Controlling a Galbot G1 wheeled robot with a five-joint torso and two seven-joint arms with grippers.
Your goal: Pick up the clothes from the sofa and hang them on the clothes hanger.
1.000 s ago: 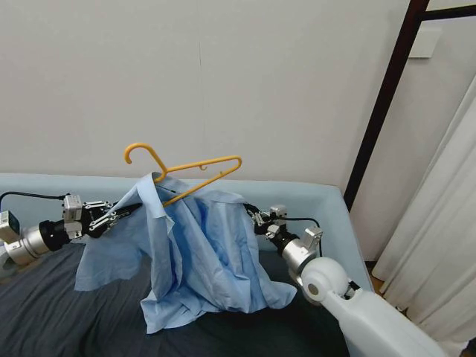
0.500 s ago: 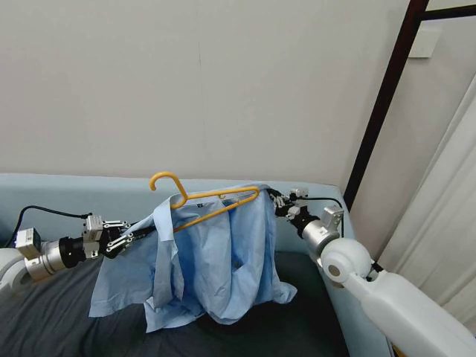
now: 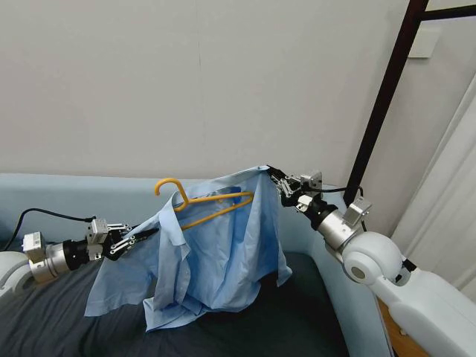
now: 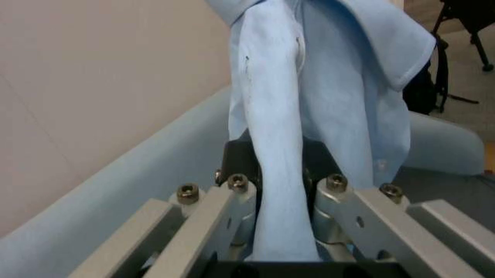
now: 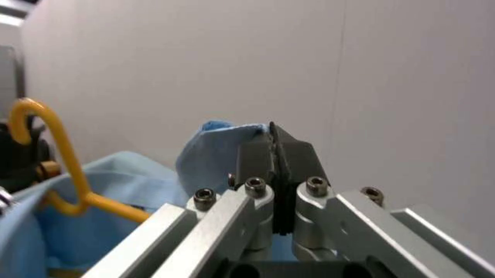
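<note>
A light blue shirt hangs in the air over the sofa, draped on a yellow hanger whose hook points up at the left. My right gripper is shut on the shirt's upper right shoulder, holding it highest. My left gripper is shut on a fold of the shirt at its left side, lower down. The hanger's hook shows between the two grippers. The shirt's lower hem touches the dark seat.
The sofa has a pale blue back and a dark grey seat. A dark upright rack pole rises at the right, with a white curtain beyond it. A plain wall stands behind.
My right gripper has risen and moved right with the shirt's shoulder. The hanger now sits lower. My left gripper moved slightly right and lower, still gripping the cloth.
</note>
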